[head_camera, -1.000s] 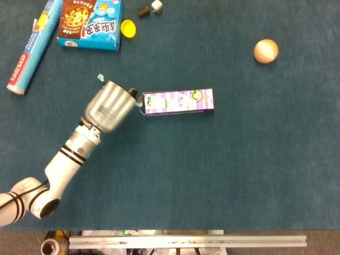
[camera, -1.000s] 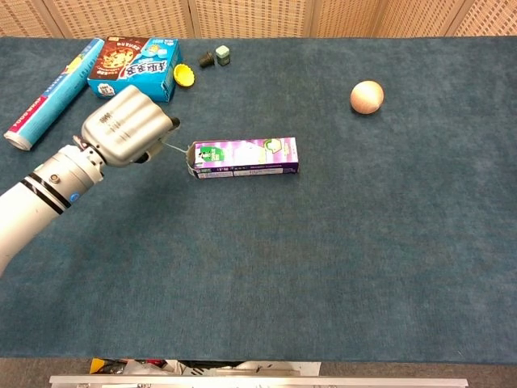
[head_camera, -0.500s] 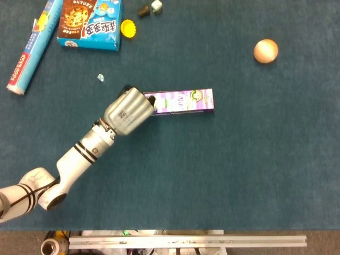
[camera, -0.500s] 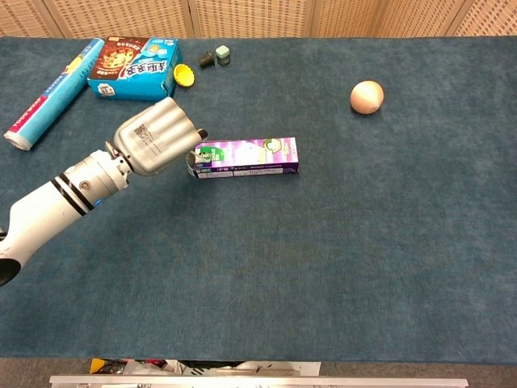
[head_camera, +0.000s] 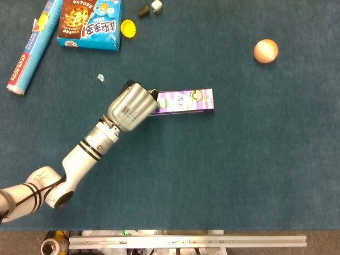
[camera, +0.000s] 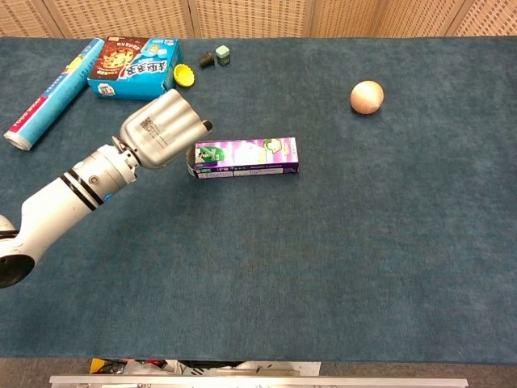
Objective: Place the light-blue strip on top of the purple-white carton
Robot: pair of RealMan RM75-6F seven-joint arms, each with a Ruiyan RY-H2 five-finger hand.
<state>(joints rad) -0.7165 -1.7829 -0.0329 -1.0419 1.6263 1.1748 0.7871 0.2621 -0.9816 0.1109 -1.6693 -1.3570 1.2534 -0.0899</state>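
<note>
The purple-white carton (head_camera: 186, 101) (camera: 250, 156) lies on its side in the middle of the blue cloth. My left hand (head_camera: 133, 105) (camera: 164, 137) hovers at the carton's left end with its fingers curled in, covering that end in the head view. The light-blue strip, which stuck out of this hand in the earlier frames, is now hidden under the fingers. A tiny light-blue scrap (head_camera: 100, 77) lies on the cloth to the left of the hand. My right hand shows in neither view.
A cookie box (head_camera: 90, 24) (camera: 133, 67), a long roll (head_camera: 29, 48) (camera: 48, 95), a yellow cap (head_camera: 128, 27) and two small pieces (head_camera: 150, 7) sit at the far left. An orange ball (head_camera: 265, 51) (camera: 367, 96) rests at the far right.
My left hand has moved right, from beside the carton's left end to over it. The strip seen poking from the fingers a second ago is now covered.
</note>
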